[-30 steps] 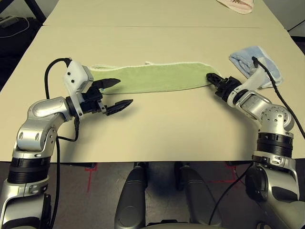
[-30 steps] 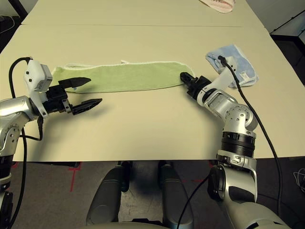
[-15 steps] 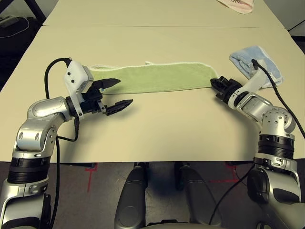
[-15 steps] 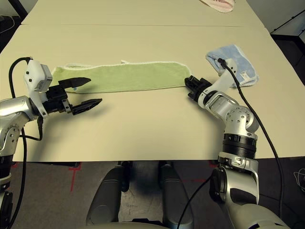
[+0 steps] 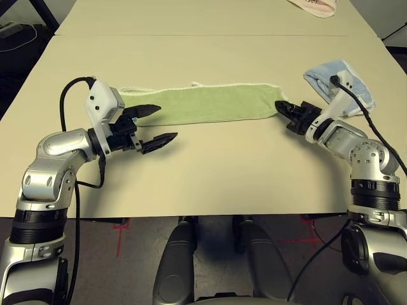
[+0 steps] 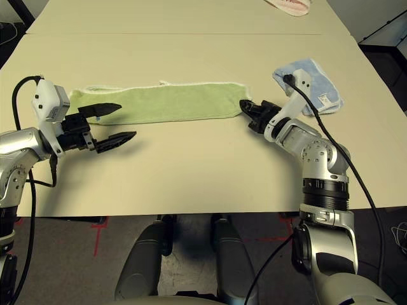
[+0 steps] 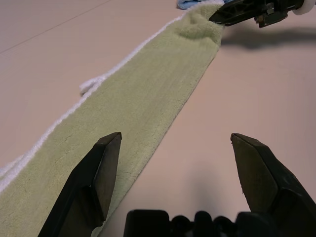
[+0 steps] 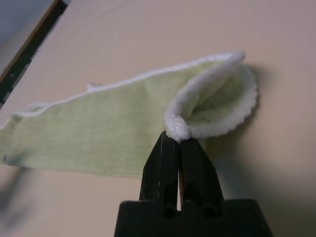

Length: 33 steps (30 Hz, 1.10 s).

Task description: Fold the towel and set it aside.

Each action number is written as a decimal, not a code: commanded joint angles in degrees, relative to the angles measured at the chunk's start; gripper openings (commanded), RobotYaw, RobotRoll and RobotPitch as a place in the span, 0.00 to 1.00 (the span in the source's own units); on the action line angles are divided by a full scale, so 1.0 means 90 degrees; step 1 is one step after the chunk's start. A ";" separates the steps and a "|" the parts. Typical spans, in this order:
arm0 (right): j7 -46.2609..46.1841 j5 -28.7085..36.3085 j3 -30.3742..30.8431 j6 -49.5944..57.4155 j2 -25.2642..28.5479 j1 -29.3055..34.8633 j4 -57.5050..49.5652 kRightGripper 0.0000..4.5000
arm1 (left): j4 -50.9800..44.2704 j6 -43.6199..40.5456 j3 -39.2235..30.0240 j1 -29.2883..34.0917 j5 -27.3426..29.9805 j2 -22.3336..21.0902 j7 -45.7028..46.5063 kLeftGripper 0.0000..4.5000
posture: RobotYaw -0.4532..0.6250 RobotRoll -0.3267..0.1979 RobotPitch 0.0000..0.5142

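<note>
So nearest to the robot, the left gripper [image 5: 152, 124] hangs just above the worktop [image 5: 210, 171] with its fingers [image 7: 94, 190] spread wide and nothing in them, parked right at the near-left end of the towel [image 5: 203, 103], one finger over the cloth and the other over bare worktop. Over on the right, the right gripper [image 5: 282, 107] has its fingers pinched tight on the right end of the towel; in its wrist view you can see the white-stitched edge curled up into a little loop right at the fingertips, so it looks like it has hold of that corner and has it lifted a bit. The towel itself lies as a long narrow green strip running left to right across the middle of the worktop, so I'd say it's already folded once lengthwise. What's left, by my guess: bring that right end over toward the left to fold it shorter, then set it aside somewhere. Just past the right arm there's a light blue towel [image 5: 340, 79] bunched up, and way at the far edge a pink towel [image 5: 315, 6].
</note>
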<state>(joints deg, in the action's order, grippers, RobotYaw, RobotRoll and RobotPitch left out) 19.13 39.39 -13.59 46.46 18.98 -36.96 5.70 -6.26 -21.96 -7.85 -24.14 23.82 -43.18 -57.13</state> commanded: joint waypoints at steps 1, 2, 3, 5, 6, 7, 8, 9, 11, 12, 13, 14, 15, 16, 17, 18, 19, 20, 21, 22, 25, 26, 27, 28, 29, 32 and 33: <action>0.0368 -0.0335 0.0403 -0.0345 0.0075 -0.0022 -0.0258 0.01 | -0.0041 0.0016 0.0062 0.0037 -0.0025 -0.0079 -0.0033 1.00 | 0.44 0.62 0.43; 0.0428 -0.0385 0.0487 -0.0388 0.0061 -0.0056 -0.0280 0.01 | -0.0042 0.0013 0.0063 0.0035 -0.0024 -0.0080 -0.0032 1.00 | 0.44 0.62 0.43; 0.0482 -0.0452 0.0575 -0.0441 0.0042 -0.0102 -0.0283 0.01 | -0.0040 0.0012 0.0065 0.0032 -0.0024 -0.0081 -0.0032 1.00 | 0.45 0.62 0.43; 0.0652 -0.0595 0.0776 -0.0552 0.0046 -0.0169 -0.0275 0.01 | -0.0038 0.0010 0.0066 0.0028 -0.0022 -0.0088 -0.0036 1.00 | 0.45 0.62 0.43; 0.0726 -0.0667 0.0862 -0.0608 0.0039 -0.0199 -0.0262 0.01 | -0.0038 0.0006 0.0065 0.0024 -0.0020 -0.0091 -0.0035 1.00 | 0.45 0.62 0.43; 0.0734 -0.0703 0.0895 -0.0630 0.0002 -0.0238 -0.0232 0.01 | -0.0038 0.0005 0.0064 0.0023 -0.0020 -0.0094 -0.0036 1.00 | 0.45 0.62 0.43; 0.0751 -0.0770 0.0955 -0.0666 -0.0031 -0.0293 -0.0182 0.01 | -0.0037 0.0003 0.0067 0.0020 -0.0021 -0.0097 -0.0036 1.00 | 0.45 0.62 0.43; 0.0781 -0.0846 0.1016 -0.0718 -0.0051 -0.0337 -0.0138 0.01 | -0.0034 0.0003 0.0069 0.0016 -0.0023 -0.0099 -0.0036 1.00 | 0.45 0.62 0.43; 0.0813 -0.1026 0.1144 -0.0877 -0.0128 -0.0442 -0.0032 0.01 | -0.0027 0.0003 0.0072 0.0008 -0.0024 -0.0101 -0.0035 1.00 | 0.45 0.62 0.43; 0.0881 -0.1179 0.1273 -0.1034 -0.0147 -0.0498 0.0019 0.01 | -0.0033 0.0000 0.0069 0.0009 -0.0021 -0.0102 -0.0031 1.00 | 0.45 0.62 0.43; 0.0981 -0.1297 0.1398 -0.1161 -0.0157 -0.0542 0.0048 0.01 | -0.0041 -0.0005 0.0067 0.0013 -0.0019 -0.0105 -0.0028 1.00 | 0.45 0.62 0.43; 0.1037 -0.1361 0.1470 -0.1223 -0.0188 -0.0581 0.0070 0.01 | -0.0051 -0.0011 0.0062 0.0019 -0.0016 -0.0110 -0.0025 1.00 | 0.46 0.62 0.43; 0.1118 -0.1460 0.1559 -0.1325 -0.0189 -0.0618 0.0101 0.01 | -0.0061 -0.0018 0.0053 0.0027 -0.0011 -0.0116 -0.0023 1.00 | 0.46 0.62 0.43; 0.1214 -0.1570 0.1649 -0.1440 -0.0173 -0.0642 0.0130 0.01 | -0.0065 -0.0019 0.0046 0.0034 -0.0009 -0.0122 -0.0024 1.00 | 0.46 0.62 0.43; 0.1364 -0.1716 0.1788 -0.1613 -0.0132 -0.0666 0.0162 0.01 | -0.0070 -0.0020 0.0038 0.0044 -0.0006 -0.0130 -0.0027 1.00 | 0.46 0.62 0.43; 0.1512 -0.1875 0.1935 -0.1805 -0.0097 -0.0702 0.0206 0.01 | -0.0073 -0.0023 0.0033 0.0053 -0.0003 -0.0135 -0.0028 1.00 | 0.46 0.62 0.43; 0.1657 -0.2032 0.2078 -0.2005 -0.0076 -0.0752 0.0261 0.01 | -0.0071 -0.0022 0.0034 0.0054 -0.0004 -0.0137 -0.0027 1.00 | 0.46 0.62 0.43; 0.1776 -0.2148 0.2177 -0.2151 -0.0074 -0.0799 0.0315 0.01 | -0.0069 -0.0023 0.0038 0.0053 -0.0005 -0.0137 -0.0024 1.00 | 0.46 0.62 0.43; 0.1850 -0.2200 0.2239 -0.2211 -0.0125 -0.0866 0.0364 0.01 | -0.0067 -0.0021 0.0046 0.0047 -0.0007 -0.0129 -0.0017 1.00 | 0.46 0.62 0.43; 0.1901 -0.2238 0.2277 -0.2238 -0.0180 -0.0929 0.0412 0.01 | -0.0066 -0.0020 0.0054 0.0041 -0.0008 -0.0121 -0.0011 1.00 | 0.46 0.62 0.43; 0.2013 -0.2369 0.2342 -0.2311 -0.0272 -0.1065 0.0582 0.01 | -0.0065 -0.0018 0.0067 0.0020 -0.0011 -0.0108 -0.0002 1.00 | 0.46 0.62 0.43; 0.2040 -0.2424 0.2355 -0.2358 -0.0301 -0.1096 0.0647 0.01 | -0.0066 -0.0017 0.0064 0.0020 -0.0010 -0.0107 0.0000 1.00 | 0.46 0.62 0.43; 0.2067 -0.2458 0.2361 -0.2396 -0.0338 -0.1120 0.0710 0.01 | -0.0075 -0.0019 0.0061 0.0027 -0.0010 -0.0109 0.0005 1.00 | 0.46 0.62 0.43; 0.2095 -0.2495 0.2370 -0.2441 -0.0378 -0.1138 0.0771 0.01 | -0.0090 -0.0023 0.0053 0.0041 -0.0007 -0.0112 0.0009 1.00 | 0.46 0.62 0.43; 0.2124 -0.2524 0.2375 -0.2476 -0.0413 -0.1149 0.0816 0.01 | -0.0103 -0.0029 0.0047 0.0053 -0.0004 -0.0113 0.0019 1.00 | 0.47 0.62 0.43; 0.2253 -0.2547 0.2365 -0.2507 -0.0516 -0.1161 0.0872 0.01 | -0.0110 -0.0025 0.0024 0.0087 -0.0003 -0.0115 0.0039 1.00 | 0.47 0.62 0.43; 0.2281 -0.2550 0.2353 -0.2500 -0.0547 -0.1165 0.0883 0.01 | -0.0107 -0.0020 0.0019 0.0097 -0.0004 -0.0117 0.0047 1.00 | 0.47 0.62 0.43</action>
<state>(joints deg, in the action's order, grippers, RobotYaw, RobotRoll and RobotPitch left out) 38.68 16.73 6.95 24.54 14.36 -47.04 13.46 -6.27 -22.02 -7.88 -24.12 23.82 -43.78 -56.60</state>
